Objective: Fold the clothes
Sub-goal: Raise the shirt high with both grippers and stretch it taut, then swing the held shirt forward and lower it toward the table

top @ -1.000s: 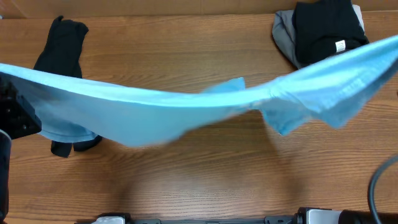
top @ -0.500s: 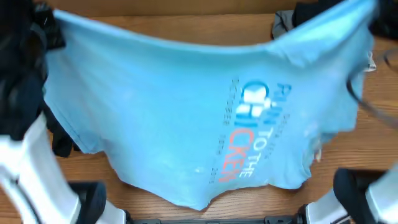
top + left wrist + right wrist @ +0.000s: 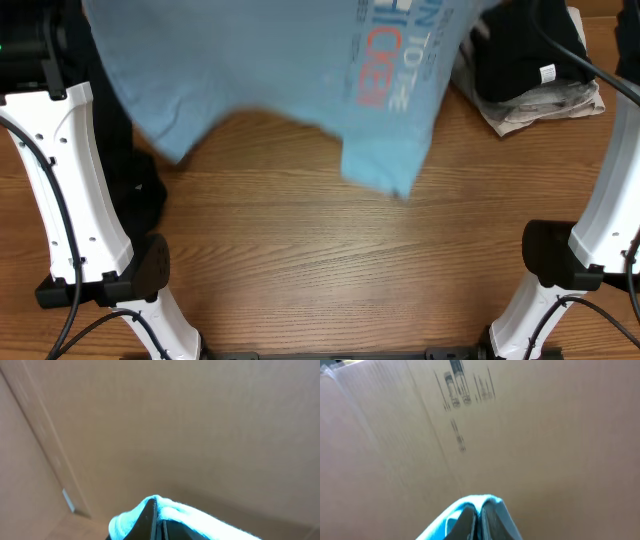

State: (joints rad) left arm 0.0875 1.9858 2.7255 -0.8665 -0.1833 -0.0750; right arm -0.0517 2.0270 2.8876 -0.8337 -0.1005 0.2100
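While your left claw [image 3: 156, 509] and right claw [image 3: 480, 507] pinch the blue shirt [image 3: 270, 70], a fast swing can pull it loose.

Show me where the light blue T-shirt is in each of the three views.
Overhead: light blue T-shirt spreads across the top centre.
Left wrist: bottom centre, pinched in the left hand.
Right wrist: bottom centre, pinched in the right hand.
Shared landmark: brown cardboard wall behind both wrist views.
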